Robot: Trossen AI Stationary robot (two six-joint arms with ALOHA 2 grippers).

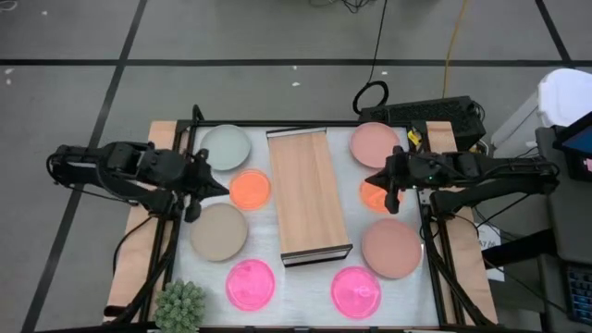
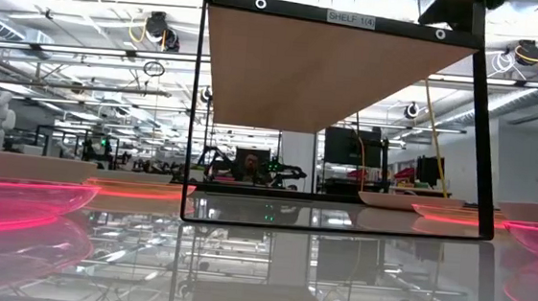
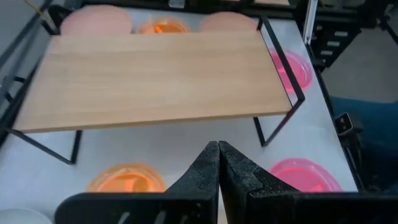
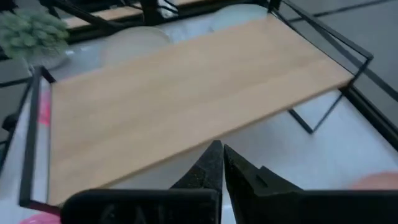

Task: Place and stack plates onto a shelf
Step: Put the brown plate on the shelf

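Nothing stacked yet: shelf (image 1: 308,195) at table centre, bare on top. All eight plates (image 1: 218,231) counted around it: four toward nine o'clock, four toward three o'clock. Two hot pink, two orange, two salmon, one beige, one green-grey. Left gripper (image 3: 218,163) pinched closed, empty, beside an orange plate. Right gripper (image 4: 222,163) likewise closed, empty.

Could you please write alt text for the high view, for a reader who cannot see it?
Seen from above, a bare wooden shelf sits mid-table with plates on both sides of it: four at left, four at right. The left gripper and right gripper, both shut, flank the shelf, and a spiky green plant stands at one table corner.
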